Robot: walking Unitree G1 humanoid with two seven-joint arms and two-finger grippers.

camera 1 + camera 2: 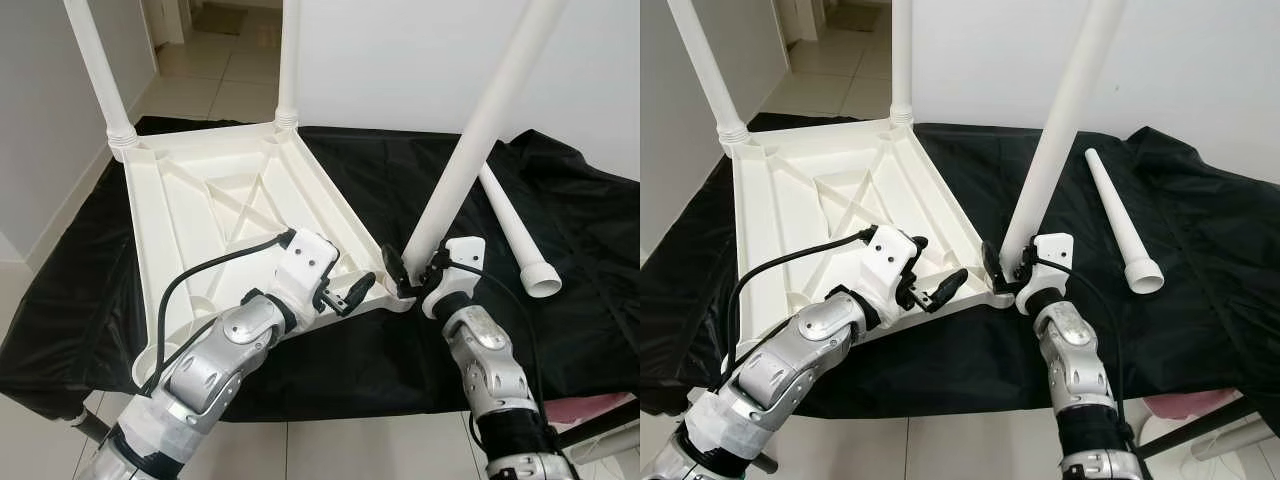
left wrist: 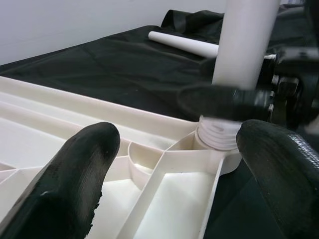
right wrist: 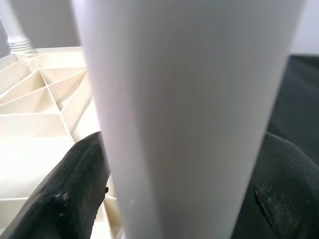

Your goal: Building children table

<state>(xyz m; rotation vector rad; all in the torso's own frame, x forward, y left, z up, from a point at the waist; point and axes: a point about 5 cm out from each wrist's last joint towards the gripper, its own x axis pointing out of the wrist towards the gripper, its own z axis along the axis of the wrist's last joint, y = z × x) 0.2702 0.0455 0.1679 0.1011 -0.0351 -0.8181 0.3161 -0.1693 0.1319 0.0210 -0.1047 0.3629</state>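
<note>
Right gripper (image 1: 412,272) clamps tilted table leg (image 1: 478,140) at near-right socket of upturned tabletop (image 1: 215,205); left gripper (image 1: 352,292) gapes beside it.

Black cloth (image 1: 560,300) over pale tiled floor (image 1: 215,85); white wall (image 1: 400,60)

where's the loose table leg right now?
The loose table leg lies flat on the black cloth on the robot's right side, beyond the right gripper, apart from the upturned tabletop, with its wide open end toward the robot.
</note>
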